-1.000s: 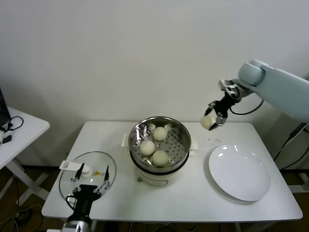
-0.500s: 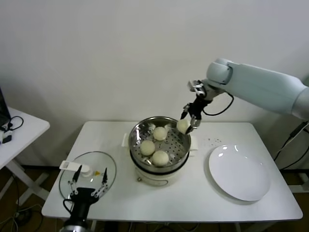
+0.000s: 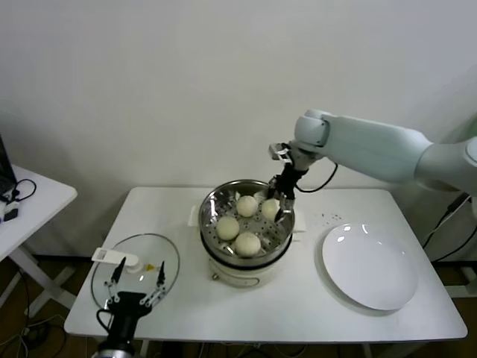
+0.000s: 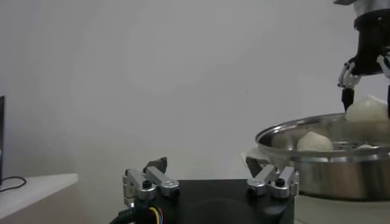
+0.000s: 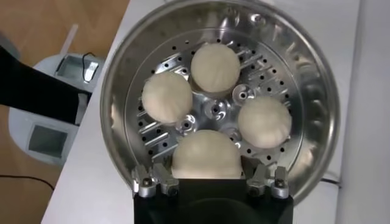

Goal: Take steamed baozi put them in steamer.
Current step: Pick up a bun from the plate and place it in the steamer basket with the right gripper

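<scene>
The steel steamer sits on its cream pot base at the table's middle. Three off-white baozi lie on its perforated floor. My right gripper is lowered inside the steamer at its far right, shut on a fourth baozi. In the right wrist view the held baozi sits between the fingers of the right gripper, just above the floor, with the other three beyond it. My left gripper is open and empty at the front left, above the glass lid.
A flat white plate lies bare on the table at the right. The glass lid with its white handle lies at the front left. A small side table stands at the far left.
My right gripper carried the baozi left from above the table's right back part, over the steamer rim, and down into the basket. The left arm stayed in place.
</scene>
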Available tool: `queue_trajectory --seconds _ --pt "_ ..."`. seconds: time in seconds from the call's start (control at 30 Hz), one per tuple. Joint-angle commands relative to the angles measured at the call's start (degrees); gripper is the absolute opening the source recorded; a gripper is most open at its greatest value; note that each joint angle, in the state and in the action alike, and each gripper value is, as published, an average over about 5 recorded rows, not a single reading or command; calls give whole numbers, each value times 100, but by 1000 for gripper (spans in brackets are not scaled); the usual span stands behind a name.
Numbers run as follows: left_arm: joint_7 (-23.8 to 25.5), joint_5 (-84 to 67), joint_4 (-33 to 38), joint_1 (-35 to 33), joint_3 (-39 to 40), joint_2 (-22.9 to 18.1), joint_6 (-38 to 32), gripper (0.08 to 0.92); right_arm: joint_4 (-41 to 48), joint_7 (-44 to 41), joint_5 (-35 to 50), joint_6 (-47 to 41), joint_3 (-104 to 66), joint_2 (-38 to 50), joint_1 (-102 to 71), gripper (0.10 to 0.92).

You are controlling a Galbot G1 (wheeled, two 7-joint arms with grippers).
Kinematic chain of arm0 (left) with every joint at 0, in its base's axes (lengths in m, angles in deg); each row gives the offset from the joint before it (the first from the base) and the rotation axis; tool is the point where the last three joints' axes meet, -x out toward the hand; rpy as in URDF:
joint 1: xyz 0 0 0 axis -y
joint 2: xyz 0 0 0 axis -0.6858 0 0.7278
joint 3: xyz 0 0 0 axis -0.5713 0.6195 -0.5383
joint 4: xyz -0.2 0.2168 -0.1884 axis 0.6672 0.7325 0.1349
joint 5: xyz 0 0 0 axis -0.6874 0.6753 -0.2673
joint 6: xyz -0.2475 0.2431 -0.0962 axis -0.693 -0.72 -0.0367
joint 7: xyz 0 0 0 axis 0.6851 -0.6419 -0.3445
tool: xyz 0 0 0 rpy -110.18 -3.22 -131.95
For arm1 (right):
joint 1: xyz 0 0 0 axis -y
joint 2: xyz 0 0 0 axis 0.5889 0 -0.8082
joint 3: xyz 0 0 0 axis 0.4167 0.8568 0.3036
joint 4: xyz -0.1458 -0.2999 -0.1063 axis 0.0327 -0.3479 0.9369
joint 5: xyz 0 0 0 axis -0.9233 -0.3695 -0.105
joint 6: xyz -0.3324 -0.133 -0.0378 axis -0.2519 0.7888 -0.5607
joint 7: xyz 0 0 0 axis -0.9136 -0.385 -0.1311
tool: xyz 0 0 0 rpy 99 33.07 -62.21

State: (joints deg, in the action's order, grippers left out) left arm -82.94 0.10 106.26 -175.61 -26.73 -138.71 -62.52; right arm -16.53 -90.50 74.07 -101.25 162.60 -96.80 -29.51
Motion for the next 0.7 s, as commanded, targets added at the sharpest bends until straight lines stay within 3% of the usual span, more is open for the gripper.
queue_trajectory --seconds 0.03,0.7 --pt "7 -19 -23 -12 -25 21 3 823 225 26 -228 -19 -39 -158 -457 746" --pt "8 -49 -93 42 -20 18 7 823 652 11 -532 100 -171 -342 -705 746"
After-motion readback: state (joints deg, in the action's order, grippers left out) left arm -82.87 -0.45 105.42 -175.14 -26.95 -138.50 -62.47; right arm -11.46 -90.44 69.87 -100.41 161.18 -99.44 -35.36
